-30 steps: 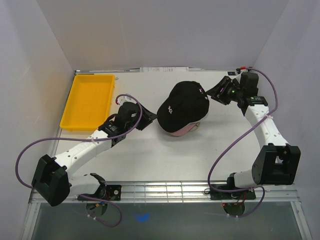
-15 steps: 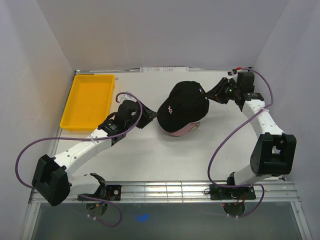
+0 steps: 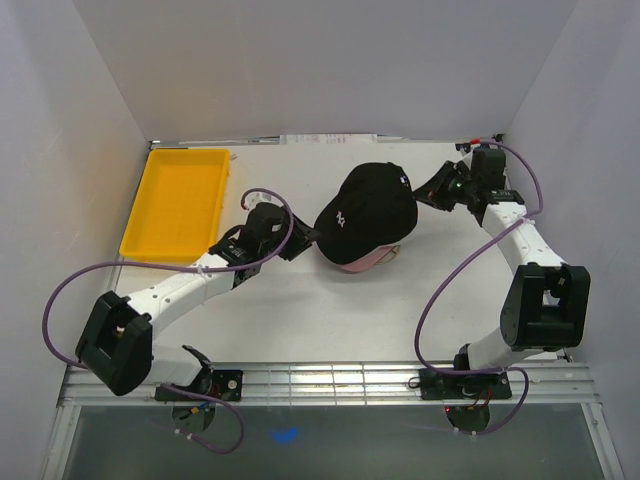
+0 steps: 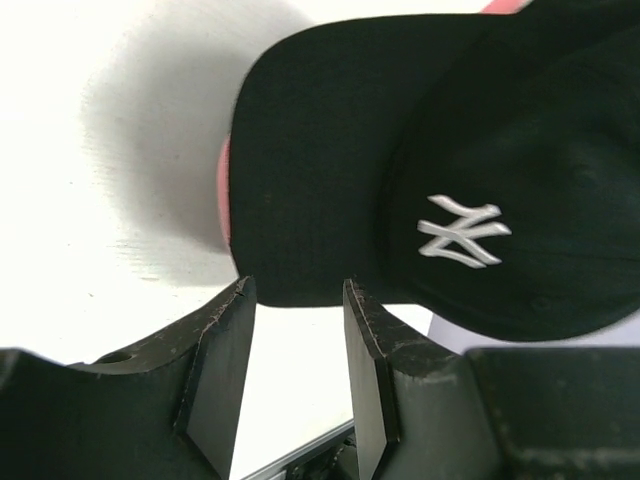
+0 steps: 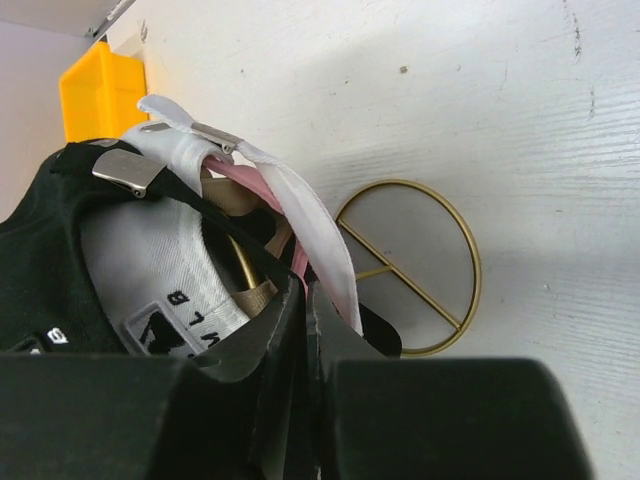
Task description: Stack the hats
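The hats sit stacked on a gold wire stand (image 5: 440, 240). The black cap (image 3: 365, 210) is on top, logo facing left; it also shows in the left wrist view (image 4: 480, 150). A pink brim (image 3: 365, 262) pokes out beneath it. In the right wrist view I see the back of the white cap (image 5: 150, 270), with pink and tan straps under it. My left gripper (image 3: 305, 238) is open, its fingertips just short of the black brim (image 4: 297, 285). My right gripper (image 3: 420, 190) is shut at the stack's back, apparently pinching the black cap's rear band (image 5: 305, 285).
A yellow plastic tray (image 3: 180, 200) lies at the back left. White walls close in the table on three sides. The stand's round gold base rests on the table right under the stack.
My left gripper has moved right, closer to the black brim. My right arm has swung back and inward while its gripper stays at the back of the stack.
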Controlling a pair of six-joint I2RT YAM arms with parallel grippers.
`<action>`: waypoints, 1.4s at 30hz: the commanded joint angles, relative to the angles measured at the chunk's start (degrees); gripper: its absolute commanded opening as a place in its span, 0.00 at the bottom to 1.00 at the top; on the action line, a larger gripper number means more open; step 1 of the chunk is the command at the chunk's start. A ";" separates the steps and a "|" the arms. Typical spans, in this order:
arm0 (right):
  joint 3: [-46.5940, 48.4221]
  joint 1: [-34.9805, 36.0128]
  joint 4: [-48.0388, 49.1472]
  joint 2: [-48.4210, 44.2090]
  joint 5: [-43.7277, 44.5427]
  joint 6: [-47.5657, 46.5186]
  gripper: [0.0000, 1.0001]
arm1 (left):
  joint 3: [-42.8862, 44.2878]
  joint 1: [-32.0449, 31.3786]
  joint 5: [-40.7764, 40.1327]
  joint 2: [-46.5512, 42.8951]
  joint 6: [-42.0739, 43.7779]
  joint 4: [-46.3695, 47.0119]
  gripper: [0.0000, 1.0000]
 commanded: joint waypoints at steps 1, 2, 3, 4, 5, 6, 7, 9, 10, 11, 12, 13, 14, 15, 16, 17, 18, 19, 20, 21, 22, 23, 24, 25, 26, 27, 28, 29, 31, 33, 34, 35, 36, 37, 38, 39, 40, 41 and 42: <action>-1.68 -0.16 0.97 1.06 0.58 -0.77 0.12 | -0.63 0.23 1.11 1.90 -1.22 3.91 0.50; -1.86 -0.16 0.97 1.06 0.49 -0.77 0.12 | -0.45 0.23 1.11 2.60 -1.23 4.27 0.50; -2.12 -0.16 1.32 1.15 0.49 -0.86 0.12 | -0.19 0.23 1.11 3.74 -1.23 4.45 0.50; -2.30 -0.16 1.50 1.15 0.40 -0.86 0.11 | 0.16 0.23 1.03 4.36 -1.40 4.54 0.50; -2.47 -0.16 1.59 1.24 0.49 -1.04 0.11 | 0.60 0.23 1.11 4.89 -1.40 5.06 0.49; -2.65 -0.16 1.59 1.33 0.58 -1.21 0.11 | 0.78 0.23 1.38 5.85 -1.23 5.33 0.49; -2.65 -0.16 1.59 1.59 0.58 -1.30 0.11 | 1.13 0.23 1.47 6.47 -1.31 5.59 0.49; -3.35 -0.16 1.94 2.03 0.66 -1.39 0.11 | 1.74 0.23 1.99 7.61 -1.40 5.77 0.49; -3.61 -0.16 2.03 2.12 0.58 -1.39 0.11 | 1.83 0.23 1.91 8.66 -1.49 5.77 0.49; -3.96 -0.16 2.20 2.21 0.66 -1.39 0.10 | 1.83 0.23 1.91 9.02 -1.66 5.86 0.48; -4.93 -0.16 2.47 2.29 0.66 -1.39 0.10 | 1.75 0.23 1.91 9.46 -2.01 6.03 0.48; -5.28 -0.16 3.08 2.47 0.58 -1.13 0.11 | 1.57 0.23 1.91 10.07 -2.28 6.12 0.48; -5.63 -0.16 3.34 2.56 0.58 -1.13 0.10 | 1.48 0.23 1.82 10.34 -2.45 6.21 0.48; -6.07 -0.16 3.61 2.82 0.58 -1.13 0.10 | 1.05 0.23 1.82 10.60 -2.72 6.38 0.48; -6.60 -0.16 3.70 3.00 0.66 -1.21 0.10 | 0.87 0.23 2.08 11.04 -2.98 6.91 0.48; -6.78 -0.16 3.87 3.17 0.75 -1.13 0.09 | 0.78 0.23 2.17 11.22 -3.16 6.91 0.48; -7.04 -0.25 4.05 3.44 0.75 -1.13 0.09 | 0.69 0.23 2.26 11.31 -3.16 7.00 0.48; -7.39 -0.16 4.22 3.52 0.75 -1.13 0.09 | 0.52 0.23 2.17 11.57 -3.25 7.09 0.48; -7.66 -0.16 4.49 3.70 0.75 -1.04 0.09 | 0.43 0.23 2.17 11.66 -3.33 7.17 0.48; -7.75 -0.16 4.58 3.88 0.67 -0.95 0.09 | 0.43 0.23 2.26 11.83 -3.42 7.26 0.48; -7.75 -0.16 4.58 3.96 0.66 -0.95 0.09 | 0.51 0.23 2.43 12.01 -3.51 7.44 0.48; -7.83 -0.16 4.49 4.23 0.66 -1.04 0.09 | 0.51 0.23 2.43 12.19 -3.42 7.44 0.48; -7.75 -0.16 4.32 4.49 0.75 -1.12 0.09 | 0.60 0.23 2.43 12.19 -3.34 7.35 0.48; -7.66 -0.16 4.05 4.67 0.75 -1.30 0.09 | 0.60 0.23 2.43 12.19 -3.42 7.35 0.48; -7.49 -0.16 3.96 4.67 0.67 -1.39 0.09 | 0.52 0.23 2.52 12.10 -3.42 7.35 0.48; -7.40 -0.25 3.88 4.23 0.58 -1.39 0.09 | 0.51 0.23 2.43 11.66 -3.25 7.26 0.47; -7.31 -0.16 3.87 3.97 0.58 -1.39 0.14 | 0.60 0.23 2.35 11.40 -3.16 7.00 0.48; -6.87 -0.16 3.96 3.62 0.66 -1.39 0.16 | 0.69 0.32 2.26 11.05 -3.16 6.65 0.48; -5.99 -0.16 3.53 2.82 0.75 -1.04 0.23 | 1.04 0.23 1.91 10.08 -2.46 5.95 0.48; -3.90 -0.16 2.39 2.47 0.75 -1.12 0.27 | 2.01 0.23 1.64 9.47 -1.76 4.98 0.49; -3.18 -0.16 1.34 2.38 0.75 -1.04 0.29 | 2.36 0.23 1.64 8.85 -1.49 4.19 0.49; -2.57 -0.25 0.98 2.21 0.75 -1.04 0.34 | 2.71 0.23 1.64 8.67 -1.23 3.84 0.49; -1.43 -0.16 0.54 2.03 0.84 -1.04 0.36 | 3.32 0.23 1.55 8.32 -0.79 3.31 0.50; -0.98 -0.16 -0.25 1.86 0.93 -1.04 0.39 | 3.59 0.23 1.47 7.45 -0.61 2.44 0.50; -0.46 -0.16 -0.69 1.68 1.02 -0.95 0.41 | 3.68 0.23 1.47 7.01 -0.44 2.08 0.51; -0.02 -0.16 -1.13 1.42 1.28 -0.95 0.43 | 3.94 0.23 1.47 6.39 -0.35 1.64 0.51; 0.77 -0.16 -1.92 1.24 1.37 -0.86 0.46 | 4.03 0.23 1.29 5.26 -0.17 0.85 0.51; 1.13 -0.16 -2.27 1.07 1.54 -0.77 0.47 | 4.12 0.32 1.20 4.55 0.00 0.59 0.52; 1.39 -0.16 -2.45 0.54 1.54 -0.60 0.49 | 4.29 0.23 1.03 4.02 0.18 0.24 0.52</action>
